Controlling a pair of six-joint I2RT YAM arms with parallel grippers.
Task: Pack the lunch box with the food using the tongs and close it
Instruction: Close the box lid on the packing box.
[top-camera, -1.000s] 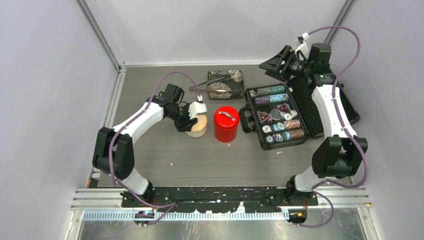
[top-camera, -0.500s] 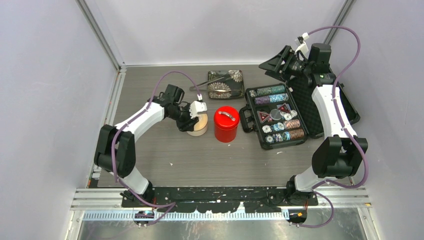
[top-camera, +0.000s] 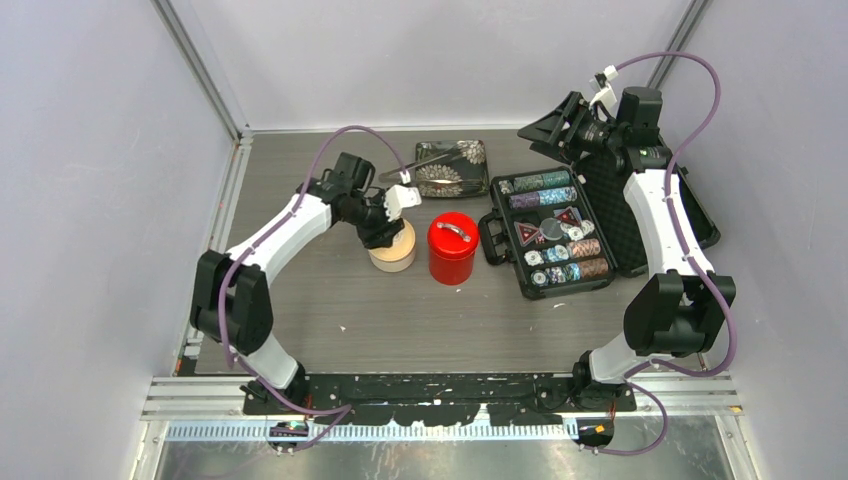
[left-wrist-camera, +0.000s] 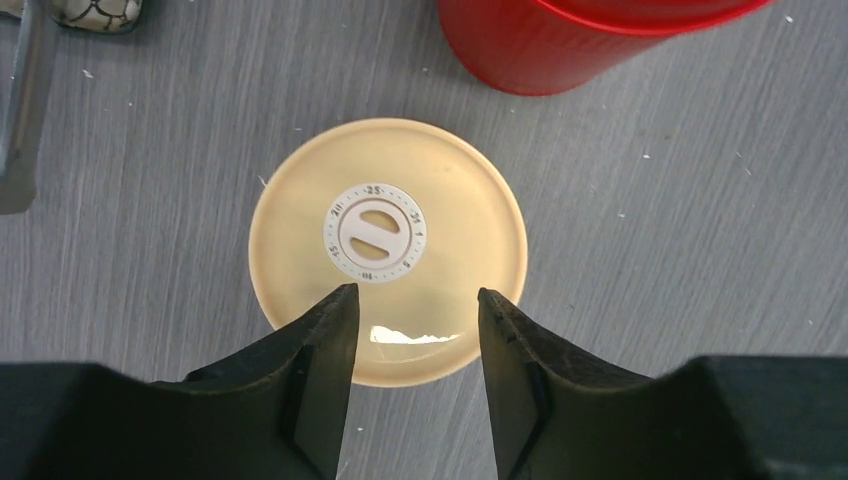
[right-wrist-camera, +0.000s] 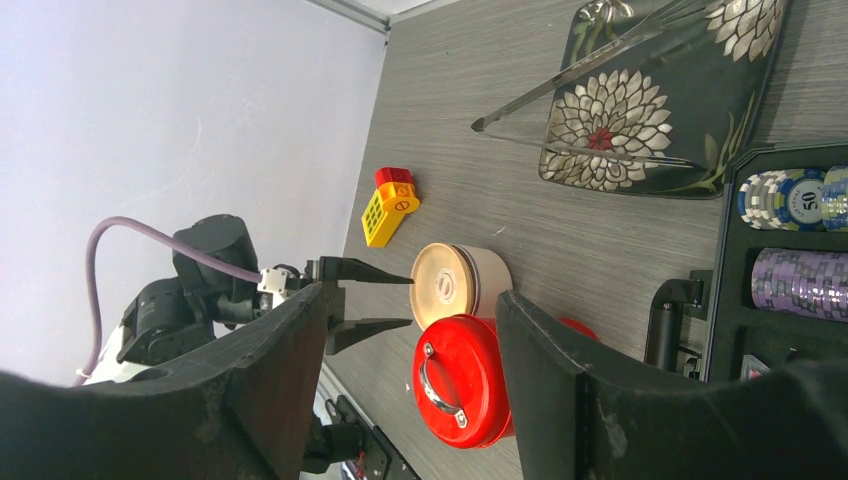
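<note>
Looking at the last second, the only thing that moved is the left gripper (left-wrist-camera: 415, 292). It was down low against the cream tub (top-camera: 392, 252) and it has come up and swung a bit further back, so now it hangs right over the beige lid (left-wrist-camera: 388, 232). The lid is still on and the tub hasn't really shifted, so that looks like a re-aim or a grab that didn't take. Packing is basically at zero, since nothing's open yet.

Its jaws are partly open with nothing between them, and the gap is narrower than the lid. So it's probably going for the little dial in the middle, which sits just past the fingertips, not the rim.

The tub stands upright, its axis straight up at the jaws and the lid facing them. The red canister (top-camera: 452, 247) is also upright and lidded, just past the tips on the right-finger side, close to the tub but not touching.

The tongs (right-wrist-camera: 520, 104) are lying flat on the patterned tray (top-camera: 455, 185), beyond the left fingertips off to the left-finger side. Their long axis runs slantwise across the tray, and the joined end seems to poke off the tray's edge toward the left arm. Nobody has touched them.

The right gripper (right-wrist-camera: 412, 295) is parked well away over the poker chip case (top-camera: 550, 235), jaws wide and empty. No food shows up clearly anywhere.
</note>
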